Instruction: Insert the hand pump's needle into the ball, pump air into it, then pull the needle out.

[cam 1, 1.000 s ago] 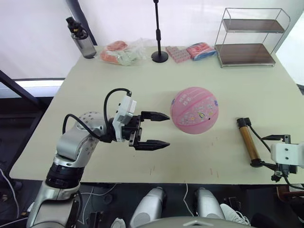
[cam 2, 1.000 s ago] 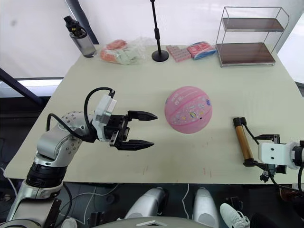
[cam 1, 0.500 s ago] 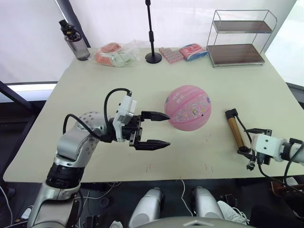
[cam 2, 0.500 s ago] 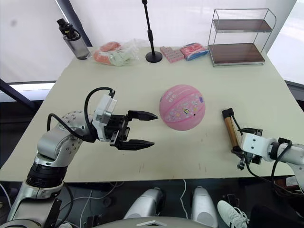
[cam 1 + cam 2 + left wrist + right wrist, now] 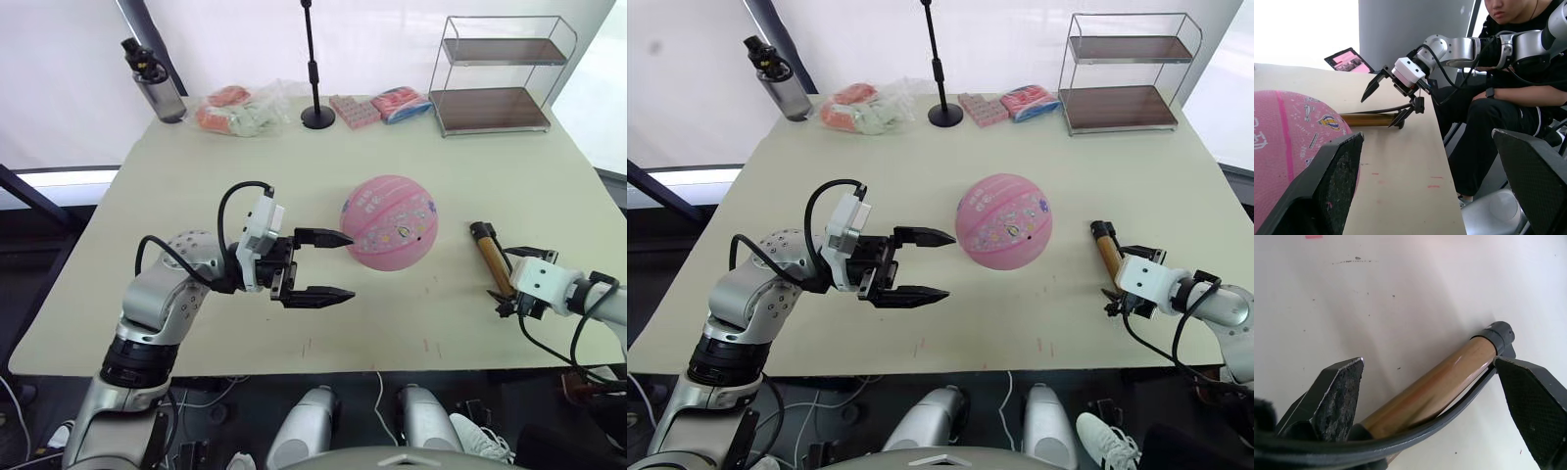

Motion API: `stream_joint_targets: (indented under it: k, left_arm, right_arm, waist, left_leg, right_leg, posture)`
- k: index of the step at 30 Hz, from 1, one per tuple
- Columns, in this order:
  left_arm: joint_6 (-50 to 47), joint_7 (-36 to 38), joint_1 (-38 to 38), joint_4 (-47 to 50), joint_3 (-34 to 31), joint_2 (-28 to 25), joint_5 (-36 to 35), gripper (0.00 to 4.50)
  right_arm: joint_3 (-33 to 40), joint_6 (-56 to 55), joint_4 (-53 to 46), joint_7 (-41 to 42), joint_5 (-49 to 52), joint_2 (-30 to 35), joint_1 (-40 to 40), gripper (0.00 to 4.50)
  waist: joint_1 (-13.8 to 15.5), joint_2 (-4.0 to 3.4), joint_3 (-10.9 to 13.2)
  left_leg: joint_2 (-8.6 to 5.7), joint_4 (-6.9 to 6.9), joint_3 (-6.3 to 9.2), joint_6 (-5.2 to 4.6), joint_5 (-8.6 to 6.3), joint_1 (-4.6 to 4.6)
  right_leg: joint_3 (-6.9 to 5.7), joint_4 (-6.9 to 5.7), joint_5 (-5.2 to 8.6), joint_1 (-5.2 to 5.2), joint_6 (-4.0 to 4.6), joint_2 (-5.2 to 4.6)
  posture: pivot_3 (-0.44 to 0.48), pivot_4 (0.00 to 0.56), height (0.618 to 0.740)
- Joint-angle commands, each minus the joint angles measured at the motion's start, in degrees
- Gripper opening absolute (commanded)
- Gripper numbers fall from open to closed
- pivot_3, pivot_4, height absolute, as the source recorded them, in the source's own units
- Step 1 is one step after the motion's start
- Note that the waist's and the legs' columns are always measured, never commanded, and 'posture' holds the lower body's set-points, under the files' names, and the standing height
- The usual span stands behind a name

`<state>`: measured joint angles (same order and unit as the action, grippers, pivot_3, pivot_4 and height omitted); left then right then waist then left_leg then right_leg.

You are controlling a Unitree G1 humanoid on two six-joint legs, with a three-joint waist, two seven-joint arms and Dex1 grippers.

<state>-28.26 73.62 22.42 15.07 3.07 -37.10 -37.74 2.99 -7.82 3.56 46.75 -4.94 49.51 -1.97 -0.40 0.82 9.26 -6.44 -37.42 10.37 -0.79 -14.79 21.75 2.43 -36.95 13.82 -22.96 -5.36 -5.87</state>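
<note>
While the left gripper (image 5: 331, 264) gapes wide beside the ball (image 5: 389, 223), touching nothing, the right gripper (image 5: 1388, 99) straddles the hand pump (image 5: 1430, 388), fingers spread, unclamped.

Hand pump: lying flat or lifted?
Lying flat on the table: the hand pump rests there, with the right gripper open astride it.

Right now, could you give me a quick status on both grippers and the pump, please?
Left gripper open beside the ball. Right gripper open, straddling the hand pump lying on the table. Nothing in the way.
</note>
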Motion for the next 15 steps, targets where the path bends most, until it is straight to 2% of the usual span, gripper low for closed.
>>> stream_joint_targets:
  k: [1, 7, 15]
  left_arm:
    - [0.6, -0.1, 0.6, 0.6, -0.4, 0.0, -0.3, 4.50]
    - [0.6, -0.1, 0.4, 0.6, -0.5, -0.1, -0.4, 4.50]
    - [0.6, -0.1, 0.3, 0.7, -0.5, 0.0, -0.3, 4.50]
  right_arm:
    - [2.8, -0.3, -1.8, -0.5, 2.5, 0.2, 1.9, 4.45]
    - [7.0, 7.3, -7.4, -0.2, 9.1, -1.1, 5.6, 4.45]
    - [9.6, 14.4, -13.1, 2.6, 8.5, 4.2, 12.9, 4.45]
  waist:
    - [0.0, 0.00, 0.0]
    - [-0.3, -0.04, 0.0]
    - [0.0, -0.07, 0.0]
  left_leg:
    - [0.00, 0.00, -0.01, 0.00, 0.00, 0.01]
    - [0.00, 0.02, -0.11, 0.00, 0.00, 0.09]
    - [0.01, 0.01, -0.20, -0.02, -0.01, 0.10]
  right_leg:
    - [0.00, 0.01, 0.00, 0.00, 0.00, -0.01]
    - [0.13, -0.07, 0.00, -0.19, 0.00, 0.00]
    - [0.18, -0.10, -0.01, -0.21, -0.01, -0.01]
  posture:
    - [0.000, 0.150, 0.736]
    - [0.000, 0.150, 0.736]
    - [0.000, 0.150, 0.736]
